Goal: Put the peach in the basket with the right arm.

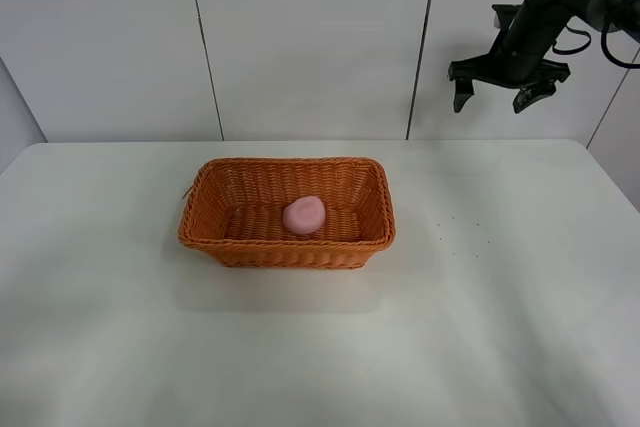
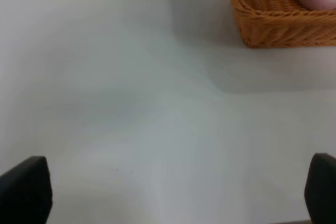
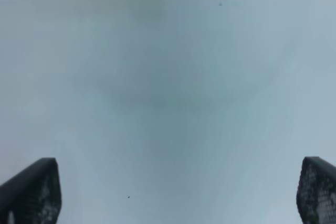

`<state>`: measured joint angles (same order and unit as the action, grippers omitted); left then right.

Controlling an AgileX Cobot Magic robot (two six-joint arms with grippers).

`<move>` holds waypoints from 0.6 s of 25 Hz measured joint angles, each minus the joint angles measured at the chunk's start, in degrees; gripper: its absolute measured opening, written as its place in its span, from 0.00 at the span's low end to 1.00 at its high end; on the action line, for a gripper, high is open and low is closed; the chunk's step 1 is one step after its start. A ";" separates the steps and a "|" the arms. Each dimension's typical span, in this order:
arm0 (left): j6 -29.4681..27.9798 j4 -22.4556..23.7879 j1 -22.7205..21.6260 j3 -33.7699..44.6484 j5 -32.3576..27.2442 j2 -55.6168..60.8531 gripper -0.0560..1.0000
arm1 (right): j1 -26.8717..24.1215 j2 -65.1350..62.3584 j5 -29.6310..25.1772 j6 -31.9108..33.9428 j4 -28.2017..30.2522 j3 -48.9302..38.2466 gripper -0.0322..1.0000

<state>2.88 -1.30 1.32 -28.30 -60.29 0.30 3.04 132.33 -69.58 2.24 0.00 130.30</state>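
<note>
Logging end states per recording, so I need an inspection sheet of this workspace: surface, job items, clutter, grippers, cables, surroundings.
Surface: white table, a few tiny dark specks right of the basket.
Job's things: peach lies inside the basket, near the middle of its floor.
Clutter: nothing seen.
Grippers: right gripper open, empty, high at the far right; left gripper open, empty, over the table.
Cables: black loops by the right arm, off the table.
Surroundings: white panelled wall, dark seams.
</note>
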 joint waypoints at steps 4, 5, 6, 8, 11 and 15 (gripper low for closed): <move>0.00 0.00 0.00 0.00 0.00 0.00 0.99 | -0.04 -0.77 0.07 0.00 -0.52 -1.32 0.70; 0.00 0.00 0.00 0.00 0.00 0.00 0.99 | -0.04 -1.63 0.07 0.00 -0.66 -2.40 0.70; 0.00 0.00 0.00 0.00 0.00 0.00 0.99 | -0.04 -2.76 0.07 0.00 -0.79 -4.04 0.70; 0.00 0.00 0.00 0.00 0.00 0.00 0.99 | -0.04 -5.96 0.07 0.00 -0.79 -7.89 0.70; 0.00 0.00 0.00 0.00 0.00 0.00 0.99 | -0.04 -13.61 0.15 0.00 -0.79 -16.83 0.70; 0.00 0.00 0.00 0.00 0.00 0.00 0.99 | -0.04 -25.62 0.18 0.00 -0.79 -31.70 0.70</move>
<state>2.88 -1.30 1.32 -28.30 -60.29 0.30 3.00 106.71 -69.40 2.24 -0.79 98.60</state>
